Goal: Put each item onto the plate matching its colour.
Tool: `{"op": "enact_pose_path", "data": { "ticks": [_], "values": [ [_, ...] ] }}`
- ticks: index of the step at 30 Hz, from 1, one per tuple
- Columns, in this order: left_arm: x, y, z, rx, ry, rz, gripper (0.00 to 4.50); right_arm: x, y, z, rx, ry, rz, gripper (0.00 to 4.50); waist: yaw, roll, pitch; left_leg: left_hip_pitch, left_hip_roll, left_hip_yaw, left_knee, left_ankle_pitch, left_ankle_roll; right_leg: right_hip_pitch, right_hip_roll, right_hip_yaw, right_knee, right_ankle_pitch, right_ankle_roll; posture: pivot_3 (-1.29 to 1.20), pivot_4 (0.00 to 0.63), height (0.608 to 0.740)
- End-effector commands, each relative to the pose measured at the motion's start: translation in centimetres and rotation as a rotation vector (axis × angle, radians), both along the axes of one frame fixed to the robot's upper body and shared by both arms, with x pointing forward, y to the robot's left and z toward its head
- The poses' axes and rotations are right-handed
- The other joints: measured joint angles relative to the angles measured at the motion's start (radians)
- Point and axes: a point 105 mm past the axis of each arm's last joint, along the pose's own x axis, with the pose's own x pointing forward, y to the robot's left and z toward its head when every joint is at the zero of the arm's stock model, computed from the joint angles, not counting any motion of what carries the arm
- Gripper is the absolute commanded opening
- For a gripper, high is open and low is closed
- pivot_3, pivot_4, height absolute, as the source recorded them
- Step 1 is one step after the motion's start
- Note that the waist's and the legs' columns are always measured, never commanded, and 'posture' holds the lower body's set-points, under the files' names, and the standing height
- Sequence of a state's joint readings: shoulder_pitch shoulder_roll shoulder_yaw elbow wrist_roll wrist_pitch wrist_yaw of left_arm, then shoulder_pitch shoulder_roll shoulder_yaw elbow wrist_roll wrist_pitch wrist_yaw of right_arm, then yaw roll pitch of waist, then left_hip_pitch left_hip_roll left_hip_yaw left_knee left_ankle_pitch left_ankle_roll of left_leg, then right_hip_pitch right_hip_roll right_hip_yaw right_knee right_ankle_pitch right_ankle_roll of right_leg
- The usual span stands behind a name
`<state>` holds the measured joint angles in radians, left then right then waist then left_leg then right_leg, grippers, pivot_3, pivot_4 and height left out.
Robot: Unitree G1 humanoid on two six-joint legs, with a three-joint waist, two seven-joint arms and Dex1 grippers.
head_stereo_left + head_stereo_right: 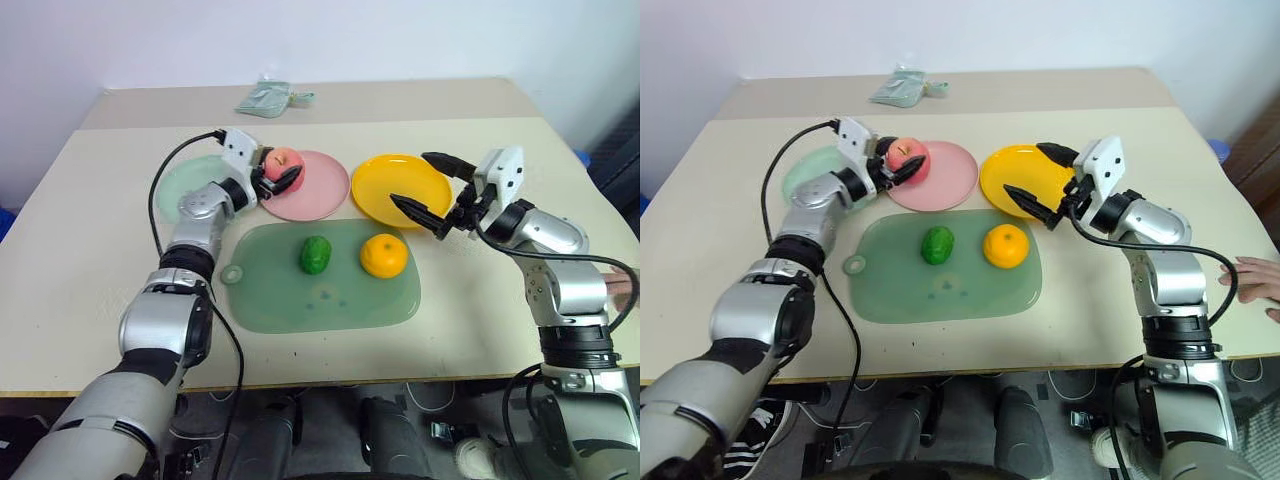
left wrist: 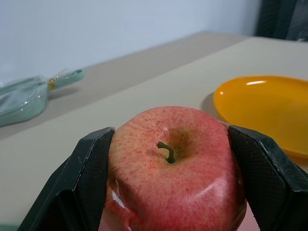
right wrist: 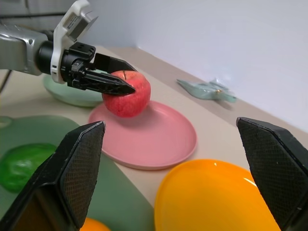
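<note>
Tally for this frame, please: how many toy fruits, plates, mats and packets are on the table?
Toy fruits: 3, apple, green fruit, orange
Plates: 3, mint, pink, yellow-orange
Mats: 1
Packets: 1
Total: 8

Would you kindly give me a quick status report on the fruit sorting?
Left gripper shut on apple, over pink plate. Right gripper open, empty, over yellow plate. Green fruit and orange on mat. Path clear.
</note>
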<state>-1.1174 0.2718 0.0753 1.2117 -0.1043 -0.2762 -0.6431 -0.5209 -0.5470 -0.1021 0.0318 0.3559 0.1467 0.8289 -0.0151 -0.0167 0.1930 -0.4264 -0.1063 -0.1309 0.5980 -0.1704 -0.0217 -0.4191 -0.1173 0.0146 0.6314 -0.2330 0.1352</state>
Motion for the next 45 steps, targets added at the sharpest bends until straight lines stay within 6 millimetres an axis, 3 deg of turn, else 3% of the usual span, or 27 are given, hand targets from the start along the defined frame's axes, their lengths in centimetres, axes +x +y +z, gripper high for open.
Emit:
{"op": "enact_pose_path", "data": {
  "ticks": [1,6,7,8,14,17,19,22,28,37,40,45],
  "values": [
    [0.3,-0.5,1.8,-0.003,-0.055,0.004,3.22,-0.3,0.3,1.0,-0.01,-0.059,-0.006,4.5,-0.001,0.0,0.0,0.0,0.0,0.0,0.0,0.0,0.0,0.0,0.0,0.0,0.0,0.0,0.0,0.0,0.15,0.74],
    [0.5,-0.6,0.9,-0.001,-0.004,0.024,3.22,-0.4,0.1,1.0,-0.012,-0.062,-0.007,4.5,0.0,0.0,0.0,0.0,0.0,0.0,0.0,0.0,0.0,0.0,0.0,0.0,0.0,0.0,0.0,0.0,0.15,0.74],
    [0.6,-0.6,0.7,-0.009,0.009,0.029,4.18,-0.4,0.1,1.1,-0.012,-0.063,-0.008,4.5,0.0,0.0,0.0,0.0,0.0,0.0,0.0,0.0,0.0,0.0,0.0,0.0,0.0,0.0,0.0,0.0,0.15,0.74],
    [0.6,-0.6,0.8,0.0,0.001,0.033,4.49,-0.4,0.1,1.1,-0.012,-0.064,-0.007,4.5,-0.001,0.0,0.0,0.0,0.0,0.0,0.0,0.0,0.0,0.0,0.0,0.0,0.0,0.0,0.0,0.0,0.15,0.74],
    [0.1,-1.2,2.2,-0.019,-0.056,-0.041,4.49,-0.5,0.0,1.3,-0.008,-0.066,0.0,4.5,0.0,0.0,0.0,0.0,0.0,0.0,0.0,0.0,0.0,0.0,0.0,0.0,0.0,0.0,0.0,0.0,0.15,0.74],
    [-2.0,-1.5,5.2,-0.095,-0.162,-0.264,4.49,-0.7,-0.2,1.8,0.025,-0.075,0.013,4.5,-0.001,0.0,0.0,0.0,0.0,0.001,0.0,0.0,0.0,0.0,0.0,0.0,0.0,0.0,0.0,0.0,0.15,0.74],
    [-3.7,-1.2,5.7,-0.093,-0.203,-0.406,4.49,-1.5,0.2,1.8,0.02,-0.069,0.069,4.5,-0.004,0.0,0.0,0.0,0.0,0.001,0.0,0.0,0.0,0.0,0.0,0.0,0.0,0.0,0.0,0.0,0.15,0.74],
    [-6.2,-0.5,5.1,-0.081,-0.211,-0.578,4.49,-3.1,0.9,1.7,0.025,-0.03,0.177,4.5,-0.011,0.002,-0.001,0.0,0.001,0.001,-0.001,0.0,0.0,0.0,0.0,0.001,0.0,0.0,0.0,0.0,0.15,0.74],
    [-10.8,0.1,1.9,-0.063,-0.006,-0.821,4.49,-5.1,0.8,0.3,-0.087,0.054,0.277,4.5,-0.024,0.001,-0.001,0.001,0.002,-0.001,0.0,0.0,0.0,0.001,0.001,0.001,0.001,0.0,0.0,0.0,0.15,0.74],
    [-11.7,-2.2,-1.8,0.079,0.031,-0.841,4.49,-4.8,0.8,0.2,-0.078,0.055,0.258,4.5,-0.001,0.001,-0.001,0.001,0.002,-0.002,0.002,0.0,0.0,0.002,0.001,0.001,0.0,0.0,0.0,0.0,0.15,0.74],
    [-11.5,-2.5,-3.4,0.182,0.015,-0.826,4.49,-4.8,0.5,0.2,-0.08,0.052,0.248,4.5,0.002,0.001,-0.001,0.001,0.002,-0.002,0.002,0.0,0.0,0.002,0.0,0.001,0.0,0.0,0.0,0.0,0.15,0.74],
    [-10.8,-2.8,-4.9,0.209,0.028,-0.796,4.49,-4.9,0.4,0.1,-0.085,0.053,0.24,4.5,0.003,0.001,-0.001,0.001,0.002,-0.002,0.002,0.0,0.0,0.002,0.0,0.001,-0.001,0.0,0.0,0.0,0.15,0.74]
  ]
}}
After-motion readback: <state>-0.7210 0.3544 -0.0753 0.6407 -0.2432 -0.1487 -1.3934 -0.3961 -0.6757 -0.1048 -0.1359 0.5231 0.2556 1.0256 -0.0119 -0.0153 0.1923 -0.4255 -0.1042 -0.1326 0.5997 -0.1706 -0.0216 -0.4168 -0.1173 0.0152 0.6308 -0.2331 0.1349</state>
